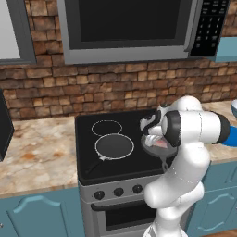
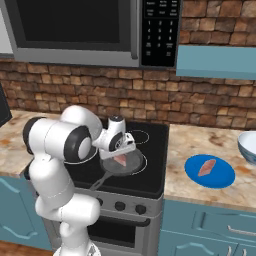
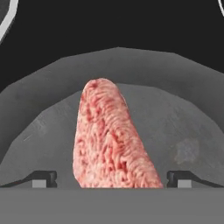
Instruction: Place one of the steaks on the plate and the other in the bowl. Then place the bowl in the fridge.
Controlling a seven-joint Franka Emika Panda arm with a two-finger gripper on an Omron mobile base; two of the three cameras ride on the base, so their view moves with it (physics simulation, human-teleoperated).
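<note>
Two-finger gripper (image 3: 112, 178) spread wide, straddling raw pinkish-red steak slab (image 3: 112, 140) in dark grey round frying pan (image 3: 183, 127), frame centre. Risk: off-centre closing on soft meat could let it slip free.

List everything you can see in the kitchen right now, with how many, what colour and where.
steaks: two, pinkish-red; one in the frying pan, one on the plate
plate: one, bright blue, counter right of the stove
bowl: one, white with blue, counter at far right
frying pan: one, dark grey, stove's front right burner
stove: one, black top with knobs, between the counters
microwave: one, grey and black, above the stove
counter: beige marbled, both sides of the stove
cabinets: blue, under the counter
gripper: one, open, fingers either side of the pan's steak
</note>
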